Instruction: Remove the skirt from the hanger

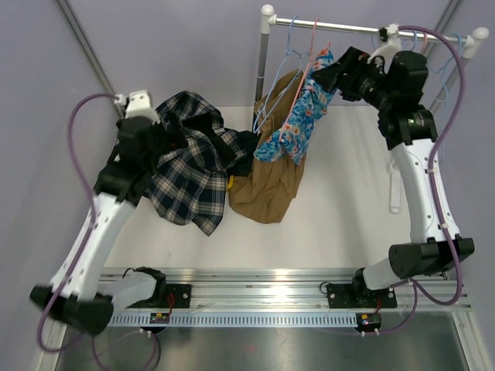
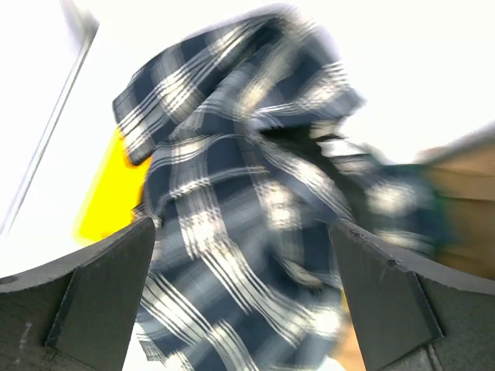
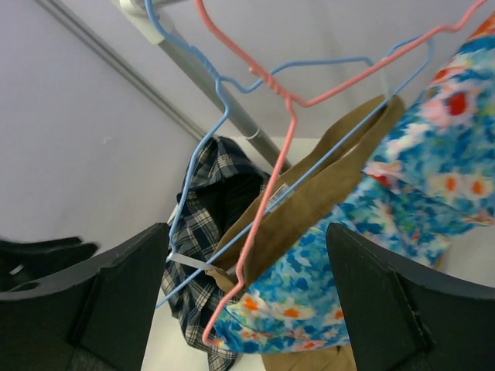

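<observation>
The skirt (image 1: 267, 189) hung on the hanger (image 3: 222, 89) from the rail (image 1: 348, 27) at the table's (image 1: 348, 193) far edge, its waist mostly hidden behind the floral garment (image 1: 298, 124) and its hem pooled on the table. Both jaws stood released. The right gripper (image 3: 247, 294) was at the hangers. The left gripper (image 2: 247, 301) was over the blurred tartan garment (image 2: 255, 193), which half covered something yellow (image 2: 104, 201) we couldn't identify.

Pale lilac walls (image 1: 170, 46) surround a white table (image 1: 348, 193), a metal clothes rail (image 1: 348, 27) standing at its far end.
</observation>
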